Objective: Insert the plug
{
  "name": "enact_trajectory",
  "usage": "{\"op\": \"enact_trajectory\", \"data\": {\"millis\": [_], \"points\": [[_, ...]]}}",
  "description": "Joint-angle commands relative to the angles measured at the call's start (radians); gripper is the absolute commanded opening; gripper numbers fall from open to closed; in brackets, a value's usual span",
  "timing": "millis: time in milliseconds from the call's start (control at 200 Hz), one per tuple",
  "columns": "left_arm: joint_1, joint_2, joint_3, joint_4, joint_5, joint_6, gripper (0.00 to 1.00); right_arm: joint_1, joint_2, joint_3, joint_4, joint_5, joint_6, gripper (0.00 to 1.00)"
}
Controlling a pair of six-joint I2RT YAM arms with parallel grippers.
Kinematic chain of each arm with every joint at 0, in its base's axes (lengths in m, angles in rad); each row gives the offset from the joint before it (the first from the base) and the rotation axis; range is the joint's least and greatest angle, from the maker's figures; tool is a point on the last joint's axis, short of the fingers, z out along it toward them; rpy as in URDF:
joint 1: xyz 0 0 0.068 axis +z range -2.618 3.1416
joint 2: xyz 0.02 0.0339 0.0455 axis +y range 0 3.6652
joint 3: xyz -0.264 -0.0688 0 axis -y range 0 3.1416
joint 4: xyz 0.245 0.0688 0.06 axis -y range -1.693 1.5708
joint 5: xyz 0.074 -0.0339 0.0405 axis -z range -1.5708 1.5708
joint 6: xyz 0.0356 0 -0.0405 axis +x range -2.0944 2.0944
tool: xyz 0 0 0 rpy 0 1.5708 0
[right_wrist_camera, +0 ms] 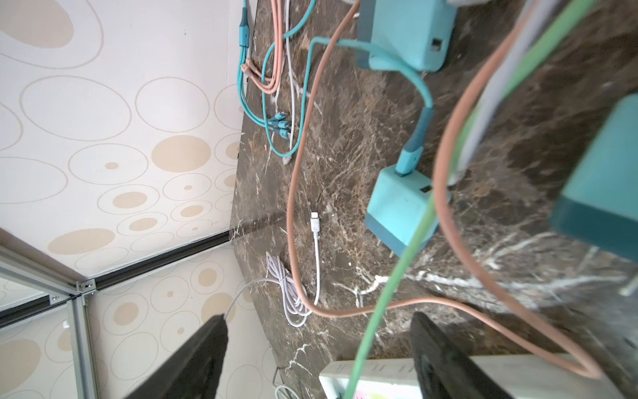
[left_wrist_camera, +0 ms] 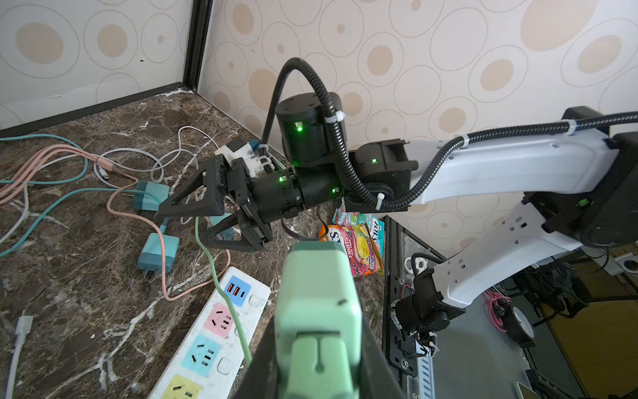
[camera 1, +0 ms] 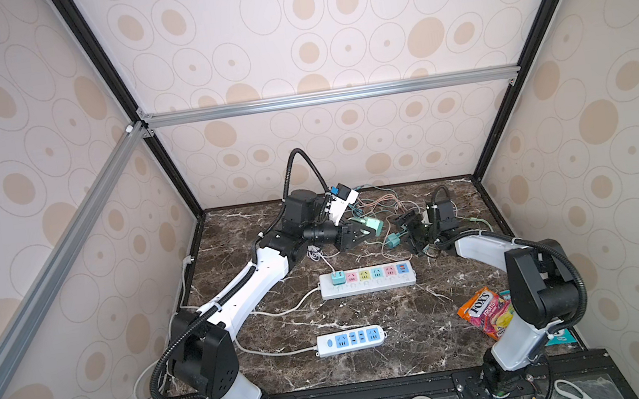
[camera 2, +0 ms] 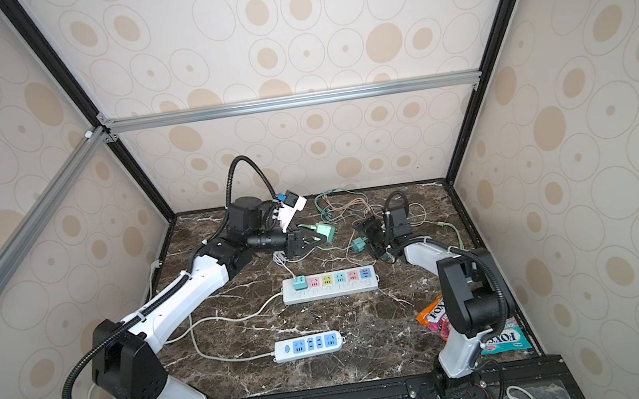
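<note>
Nearest, the small blue strip (camera 1: 351,340) lies unused. Just behind it, the pastel power strip (camera 1: 367,279) has one teal charger (camera 1: 337,278) seated in its end socket, the others free. Beyond that, the left gripper (camera 1: 368,229) pinches the green plug (camera 1: 374,224) up off the table. So it is grabbed but not inserted, and carrying, aligning and pressing are left. Farther right, the right gripper (left_wrist_camera: 184,222) stands spread, gripping nothing I can see, by the cable tangle (camera 1: 377,201).
</note>
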Motion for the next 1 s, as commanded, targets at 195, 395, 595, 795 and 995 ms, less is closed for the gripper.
{"op": "enact_trajectory", "data": {"millis": [195, 395, 595, 795, 995], "points": [[-0.019, -0.052, -0.002, 0.034, 0.016, -0.027, 0.0, 0.018, 0.065, 0.061, 0.112, 0.083, 0.023, 0.32], [-0.064, -0.04, 0.03, 0.015, -0.01, -0.009, 0.0, 0.013, -0.087, 0.166, 0.013, 0.203, -0.212, 0.05], [-0.086, 0.0, 0.103, 0.103, 0.019, -0.044, 0.0, 0.009, -0.24, 0.28, -0.064, 0.366, -0.493, 0.0], [-0.109, 0.085, 0.257, 0.119, 0.024, -0.058, 0.0, -0.006, -0.312, 0.399, -0.09, 0.432, -0.675, 0.0], [-0.121, 0.159, 0.404, 0.088, 0.03, -0.052, 0.0, -0.006, -0.284, 0.625, -0.137, 0.395, -0.819, 0.0]]}}
